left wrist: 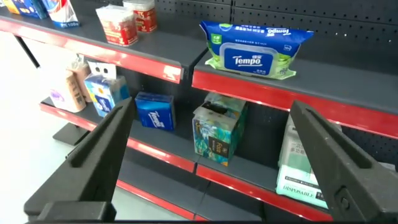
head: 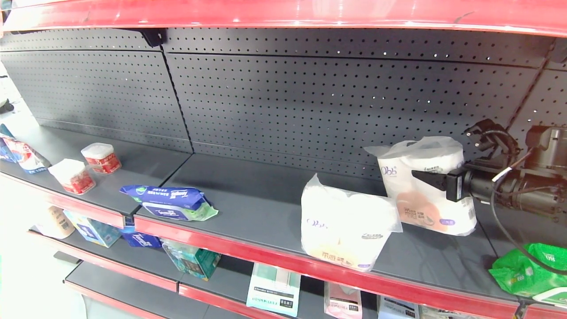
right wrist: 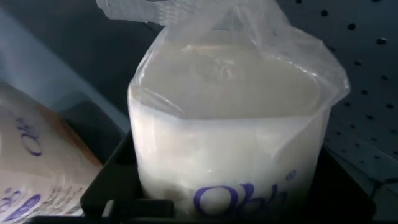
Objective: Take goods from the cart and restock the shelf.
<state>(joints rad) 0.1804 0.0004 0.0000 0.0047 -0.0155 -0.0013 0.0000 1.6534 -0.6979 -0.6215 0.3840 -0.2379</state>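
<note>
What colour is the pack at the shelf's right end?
Green; the pack shows best in head view.

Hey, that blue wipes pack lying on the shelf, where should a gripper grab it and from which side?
Probably across its narrow width at the middle, coming from above and in front. The blue wipes pack lies flat, long side along the front edge of the shelf, so both long edges are exposed.

On the upper shelf (head: 266,195) a front tub (head: 72,176) stands at the left, and a rear tub (head: 101,157) stands behind it. Right of them a wipes pack (head: 170,202) lies at the front edge. Further right stands a front roll pack (head: 345,223). Behind it, to the right, a rear roll pack (head: 421,155) stands near the back wall, held in the right tool (head: 432,180). A soft pack (head: 522,270) lies far right.
</note>
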